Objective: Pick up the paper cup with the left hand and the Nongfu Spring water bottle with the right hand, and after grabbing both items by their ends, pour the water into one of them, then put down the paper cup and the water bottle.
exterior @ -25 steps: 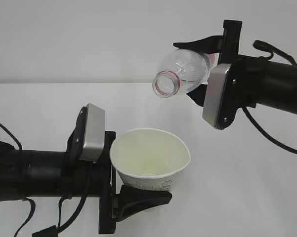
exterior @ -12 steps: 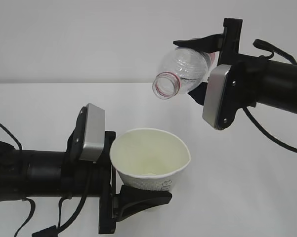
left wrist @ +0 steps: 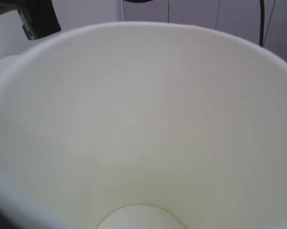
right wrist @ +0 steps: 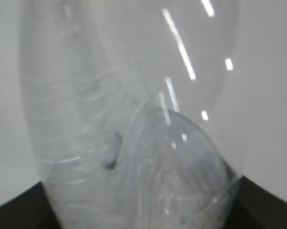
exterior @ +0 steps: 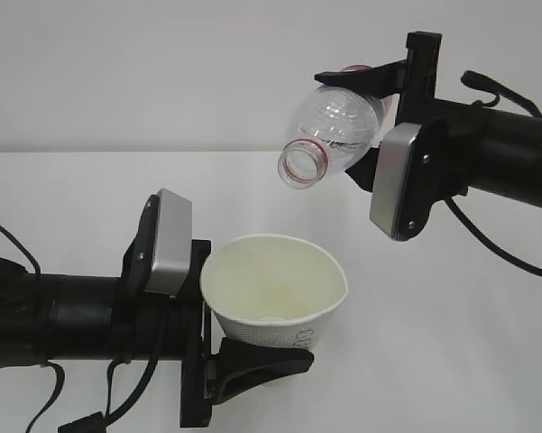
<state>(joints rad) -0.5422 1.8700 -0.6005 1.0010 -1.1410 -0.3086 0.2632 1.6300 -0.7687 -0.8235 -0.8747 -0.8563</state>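
Left gripper, nearest, clamps the paper cup by its base, mouth up, steady. At one o'clock above it, the right gripper grasps the Nongfu Spring water bottle, now tipped slightly steeper than a second ago; no stream is visible, so pouring looks imminent.

Two black arms, black claw fingers, silver-grey wrist camera housings, loose black cables

Paper cup: white exterior with small dark print, cream interior. Water bottle: clear ribbed plastic with a red neck ring. Worktop: plain white; both arms black with grey camera housings.
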